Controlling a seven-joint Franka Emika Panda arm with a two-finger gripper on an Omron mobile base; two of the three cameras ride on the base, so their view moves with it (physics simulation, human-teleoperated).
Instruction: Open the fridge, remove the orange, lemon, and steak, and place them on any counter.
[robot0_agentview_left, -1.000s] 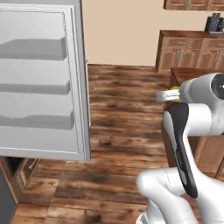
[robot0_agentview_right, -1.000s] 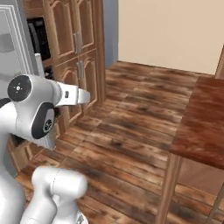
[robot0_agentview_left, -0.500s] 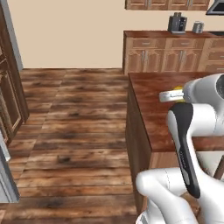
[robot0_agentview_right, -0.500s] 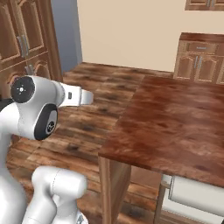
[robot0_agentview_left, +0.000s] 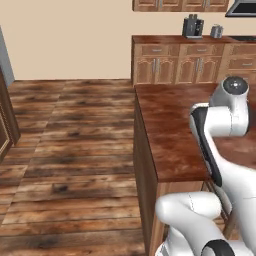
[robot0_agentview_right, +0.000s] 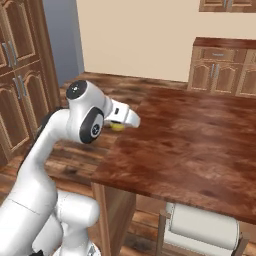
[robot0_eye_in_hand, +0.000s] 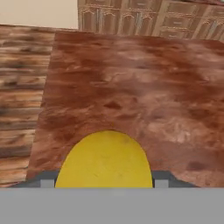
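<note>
My gripper (robot0_agentview_right: 123, 121) is shut on the lemon (robot0_agentview_right: 118, 126), a small round yellow fruit. It hangs just off the near left edge of the counter (robot0_agentview_right: 195, 135), a little above the dark reddish-brown top. In the hand view the lemon (robot0_eye_in_hand: 105, 159) bulges between the two fingertips (robot0_eye_in_hand: 46, 181), with the counter (robot0_eye_in_hand: 131, 83) spread out beyond it. The left base view shows the counter (robot0_agentview_left: 167, 125) in front of my arm. The fridge, the orange and the steak are out of view.
Light wooden wall cabinets (robot0_agentview_left: 175, 62) stand behind the counter, with a dark appliance (robot0_agentview_left: 192, 26) on top. Tall wooden cabinets (robot0_agentview_right: 20, 75) rise at the left. A white roll (robot0_agentview_right: 200, 230) sits under the counter's near edge. Plank floor (robot0_agentview_left: 70, 145) lies to the left.
The whole picture has swung away from the open fridge door, across the floor, to the island counter: the base has turned. The lemon stays in the gripper.
</note>
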